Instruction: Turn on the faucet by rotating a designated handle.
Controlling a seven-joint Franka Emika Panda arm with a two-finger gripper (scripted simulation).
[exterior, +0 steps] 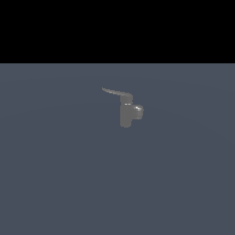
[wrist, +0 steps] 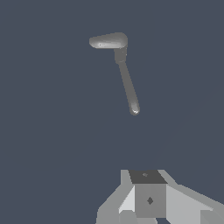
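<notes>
Gripper (wrist: pixel 148 205): seen only in the wrist view, as a blocky grey-white shape at the frame's edge; we cannot tell how far its jaws stand open, and it holds nothing we can see. It stands well apart from the fixture.

Faucet (exterior: pixel 126 112): small dull-grey upright body alone on the flat blue-grey floor (exterior: pixel 55 183), stubby spout toward the exterior view's right.

Handle (exterior: pixel 115 93): thin tapered lever joined to the body's top, reaching toward the exterior view's left. Untouched.

Step in hand: approach, as we judge it. Next move calls for bringing the gripper beside the lever's free end, then pushing sideways around the body.
</notes>
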